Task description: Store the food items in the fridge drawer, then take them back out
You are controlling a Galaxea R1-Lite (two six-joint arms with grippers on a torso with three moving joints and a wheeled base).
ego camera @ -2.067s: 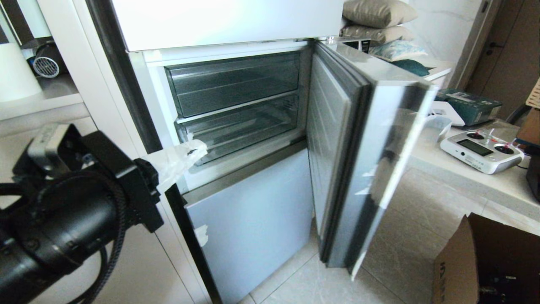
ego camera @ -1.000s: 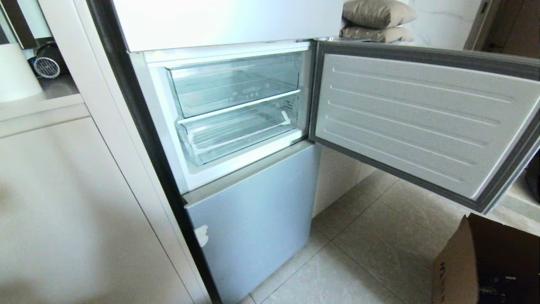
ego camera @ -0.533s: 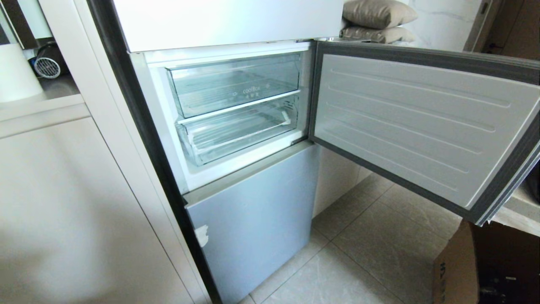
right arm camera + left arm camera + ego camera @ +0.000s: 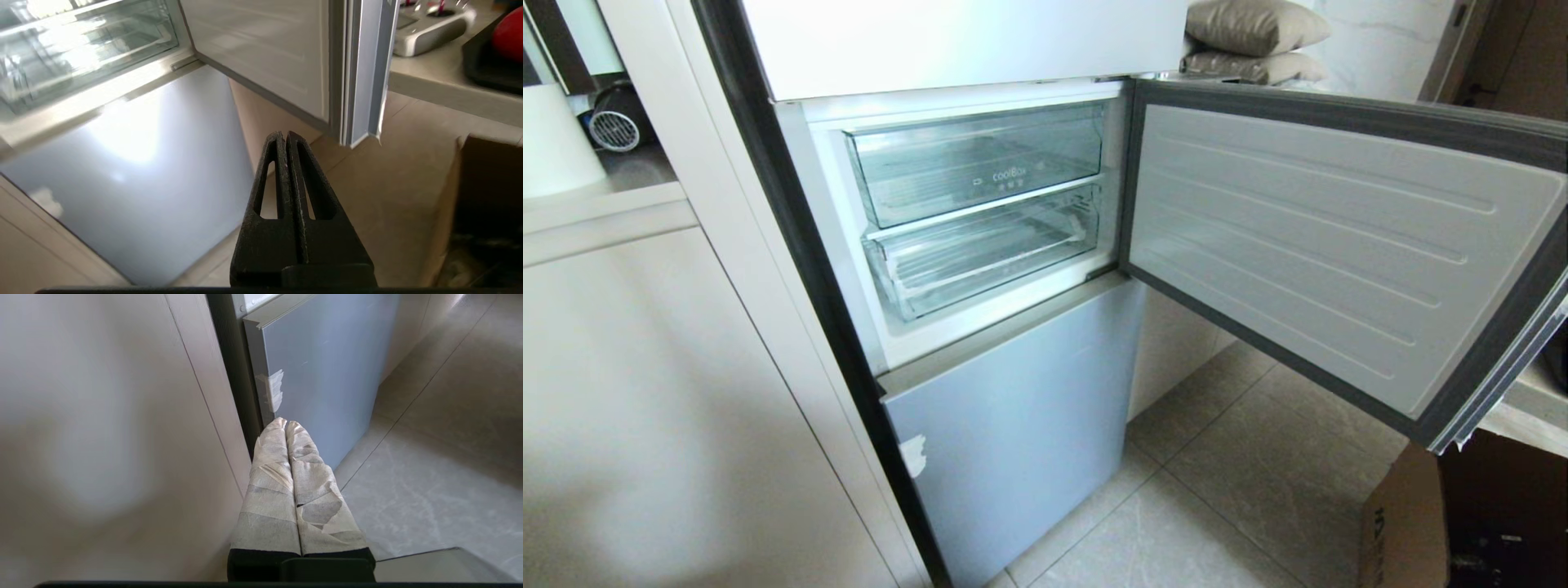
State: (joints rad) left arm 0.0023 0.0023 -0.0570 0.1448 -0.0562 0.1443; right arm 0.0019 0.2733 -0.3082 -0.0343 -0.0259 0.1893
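Observation:
The fridge drawer is the lower clear plastic one, pushed in under the lettered clear bin; I see nothing in it. The compartment door stands swung wide to the right. One red food item shows partly in a dark tray on the counter past the door's edge. Neither arm is in the head view. My left gripper, its fingers wrapped in pale tape, is shut and empty, low before the grey lower door. My right gripper is shut and empty, above the floor below the open door.
A cardboard box stands on the floor at the right, under the open door's corner. A white remote controller lies on the counter. Beige cabinet fronts flank the fridge on the left. Cushions are stacked behind the door.
The left arm, earlier at the fridge's left edge, has dropped out of the head view. The door has swung from half open to wide open and drifted a little back.

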